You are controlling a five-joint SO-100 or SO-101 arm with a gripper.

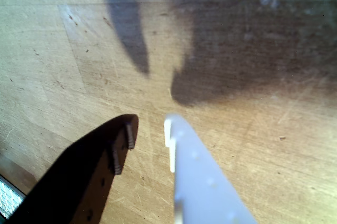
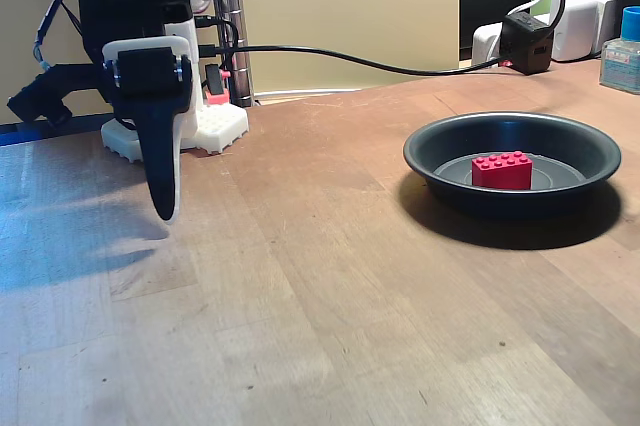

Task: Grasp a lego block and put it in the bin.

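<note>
The red lego block (image 2: 502, 170) lies studs up on the flat bottom of the bin (image 2: 424, 156), a shallow dark round pan at the right of the fixed view. My gripper (image 2: 165, 208) hangs far to the left of it, pointing down just above the wooden table. In the wrist view the gripper (image 1: 149, 130) is open by a narrow gap. Its black finger (image 1: 113, 153) is on the left and its white finger (image 1: 192, 171) on the right. Only bare wood and the gripper's own shadow lie between and below them.
The arm's white base (image 2: 222, 128) stands behind the gripper at the back left. A black cable runs from it to a black cube power adapter (image 2: 526, 41) at the back right, beside white plugs (image 2: 577, 18) and a clear bottle (image 2: 620, 54). Open wood lies between gripper and bin.
</note>
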